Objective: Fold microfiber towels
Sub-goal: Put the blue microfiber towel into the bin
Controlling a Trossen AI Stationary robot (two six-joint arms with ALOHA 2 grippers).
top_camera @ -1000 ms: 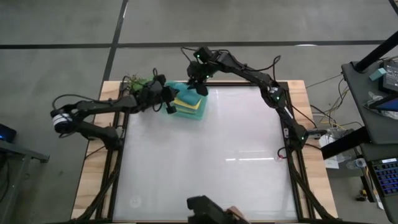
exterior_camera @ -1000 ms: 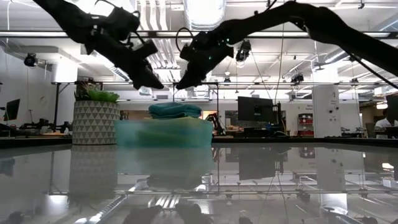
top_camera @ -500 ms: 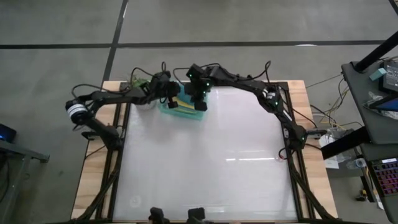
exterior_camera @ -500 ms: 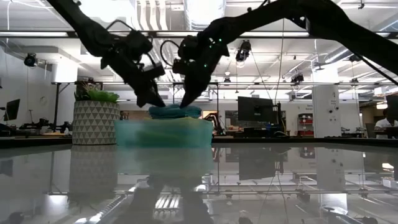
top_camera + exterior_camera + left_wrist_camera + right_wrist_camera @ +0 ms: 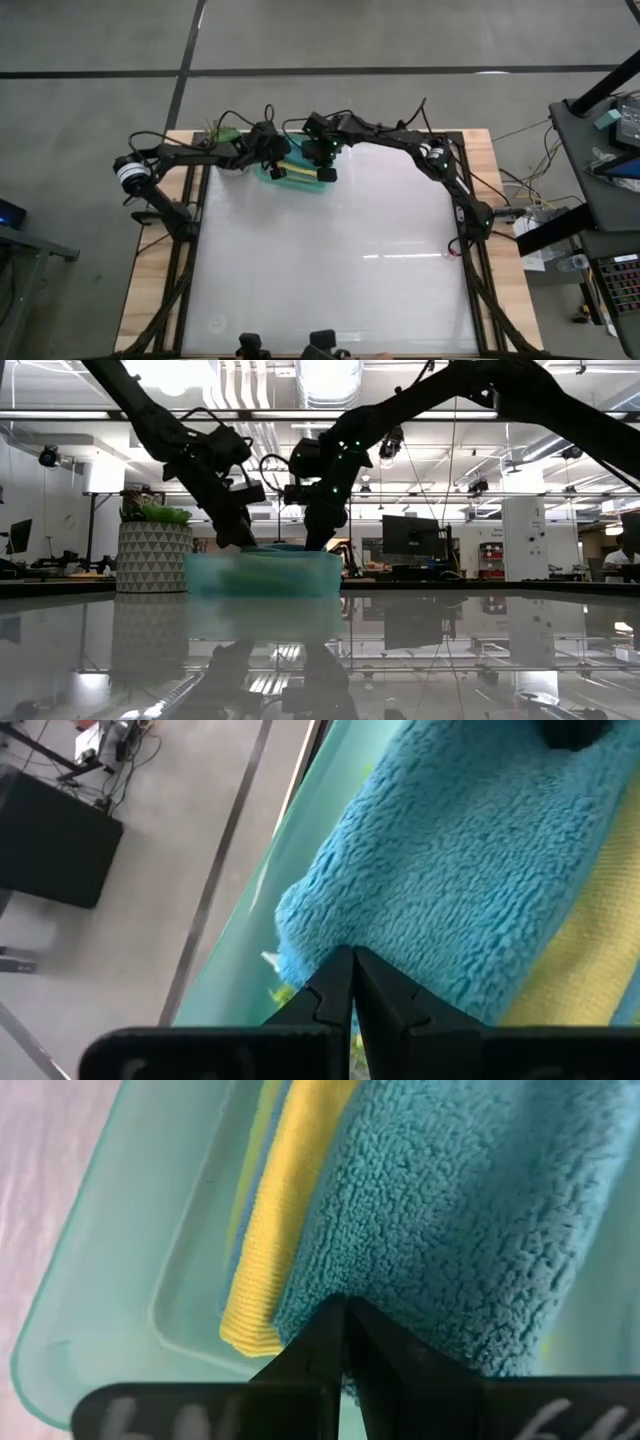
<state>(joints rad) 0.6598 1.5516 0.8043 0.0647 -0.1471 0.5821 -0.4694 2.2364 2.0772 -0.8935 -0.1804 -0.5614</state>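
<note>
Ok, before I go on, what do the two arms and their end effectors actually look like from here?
Both arms are dark, slim and jointed, with loose black cables looping off them. The left arm carries a white cylindrical band near its outer joint. The right arm shows small green lights. The left end effector and the right end effector each end in two black, wedge-shaped fingers tapering to a point.

bright ceiling lights (image 5: 330,375) glare off the glossy table (image 5: 480,650); wrist views sharp
</note>
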